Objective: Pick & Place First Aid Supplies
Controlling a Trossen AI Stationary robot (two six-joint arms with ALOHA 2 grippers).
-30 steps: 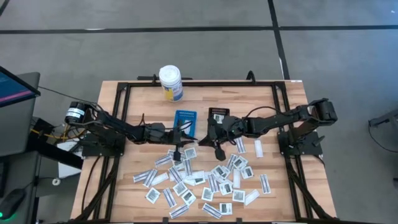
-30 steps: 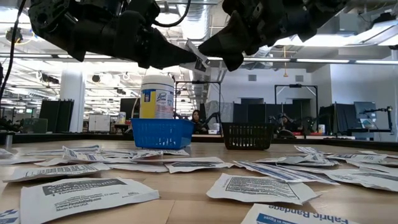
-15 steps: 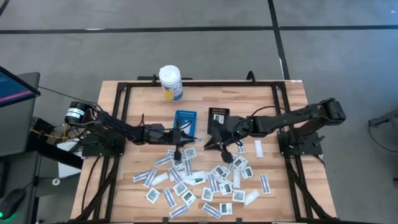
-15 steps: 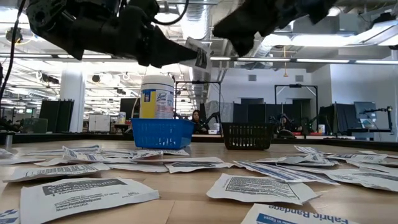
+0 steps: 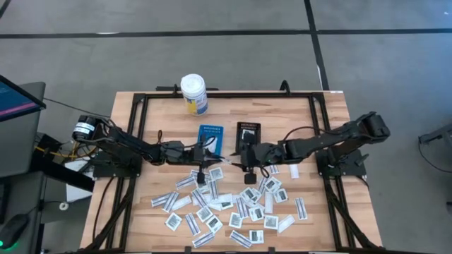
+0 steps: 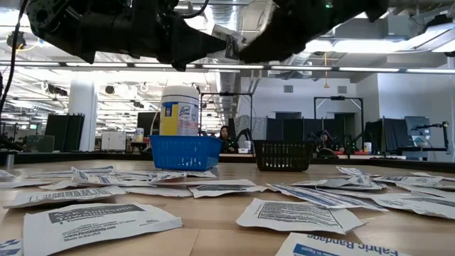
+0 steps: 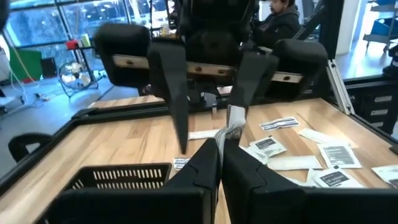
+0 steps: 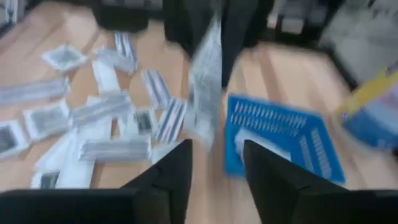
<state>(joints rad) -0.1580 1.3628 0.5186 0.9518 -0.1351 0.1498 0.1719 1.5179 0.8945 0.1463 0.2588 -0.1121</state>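
Several white first aid packets (image 5: 226, 201) lie flat and scattered on the near half of the wooden table. My left gripper (image 5: 215, 152) is shut on one more packet (image 7: 233, 124), held in the air near the blue tray (image 5: 210, 134) and the black tray (image 5: 248, 131). My right gripper (image 5: 239, 156) faces it from the table's right, open. Its fingers (image 7: 176, 93) stand on either side of that packet, which shows in the right wrist view as a blurred strip (image 8: 208, 81). I cannot tell whether they touch it. My left gripper pinches the packet's near end (image 7: 222, 138) between its two shut fingertips. The fingers come in about level from the table's left. The packet sticks out beyond the fingertips, tilted, and is lifted clear of the table (image 6: 229, 44).
A white bottle with a yellow label (image 5: 193, 93) stands at the far side, behind the blue tray. A black frame (image 5: 141, 106) runs around the table's edges. People and equipment show in the room beyond.
My right gripper was shut at the lifted packet; it has opened, let go and rolled its wrist, drawing a little toward the table's right and coming back. The packet stays in my left gripper, clear of the table, a little higher than it was.
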